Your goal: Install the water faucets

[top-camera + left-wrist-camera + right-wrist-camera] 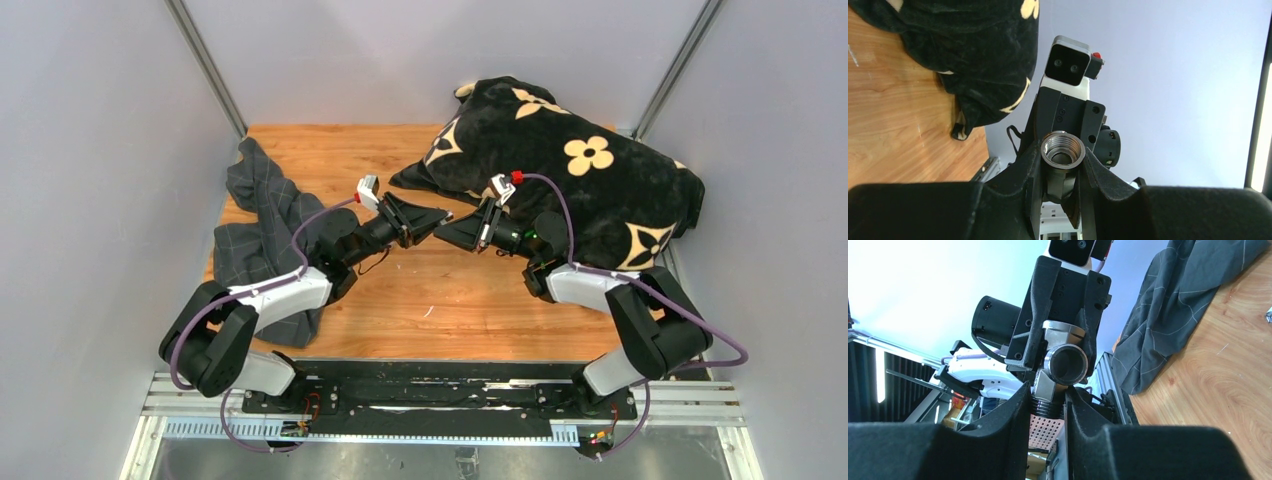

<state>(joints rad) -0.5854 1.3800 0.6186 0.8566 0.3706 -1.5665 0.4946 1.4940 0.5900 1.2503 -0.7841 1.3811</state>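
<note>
**A:** What has the left claw got?

**B:** It is clamped nearly shut on the metal fitting, a silver T-shaped piece held up in the air. One threaded mouth faces back along the claw's fingers.

**A:** And the right claw?

**B:** It has narrowed around the fitting's lower threaded stub. In its own wrist view both fingers look pressed against the stub, so I'd call that a grip too.

**A:** So both have the same piece?

**B:** Yes, tip to tip above the middle of the table, well clear of the wood.

**A:** How far along is the job?

**B:** Early to middle, I'd judge. The fitting is picked up and shared between the two claws. I can't find the white tap body in any view, and nothing shows parts joined. Mating them and screwing them together look left to do.

**A:** And the arms?

**B:** Both reach forward and inward from their bases, with elbows bent, forearms roughly level and wrists pointing at each other. The cloth lies bunched on the left arm's side. The cushion sits behind the right arm.
</note>
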